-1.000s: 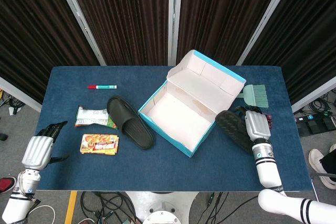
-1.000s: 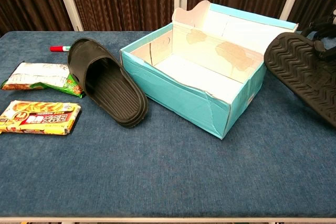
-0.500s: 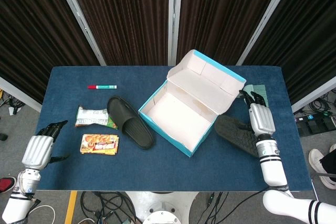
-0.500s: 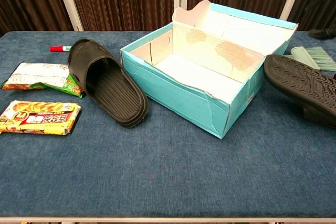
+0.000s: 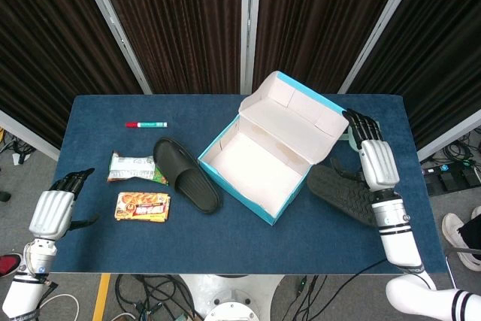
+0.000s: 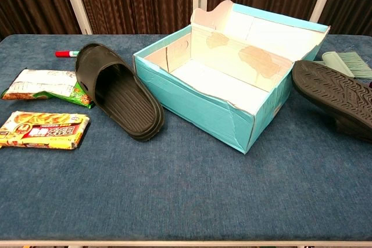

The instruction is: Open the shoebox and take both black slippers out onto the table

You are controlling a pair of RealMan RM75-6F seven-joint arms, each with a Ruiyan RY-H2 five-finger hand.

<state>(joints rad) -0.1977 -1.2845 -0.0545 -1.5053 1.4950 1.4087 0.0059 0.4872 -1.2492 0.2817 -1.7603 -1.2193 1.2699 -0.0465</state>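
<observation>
While the right hand (image 5: 373, 159) hangs above the table's right side with its fingers loosely apart and nothing in them, the left hand (image 5: 54, 210) sits off the table's left front corner, fingers likewise spread and empty. Only a dark fingertip of the right hand shows at the top right corner of the chest view.

Two black slippers lie on the blue table (image 5: 248, 246). The right slipper (image 5: 342, 195) rests sole up just beside the shoebox's right end, under and slightly left of the right hand. The left slipper (image 5: 186, 174) lies strap up on the other side of the box, close to its left wall, heel toward the front edge.

One shoebox (image 5: 259, 167) stands open between them, its lid tipped back and its white inside bare.

Beyond these: two snack packets, a green one (image 5: 134, 168) touching the left slipper's toe end and an orange one (image 5: 142, 206) in front of it; one red marker (image 5: 146, 123) toward the back left; one pale green brush (image 6: 344, 63) behind the right slipper, partly hidden by the right hand in the head view.

A second ago the right hand gripped the right slipper in the air at the box's right end. Half a second ago the slipper was already down and the hand open beside it; now the hand has lifted higher and further back. The left hand has barely moved.
</observation>
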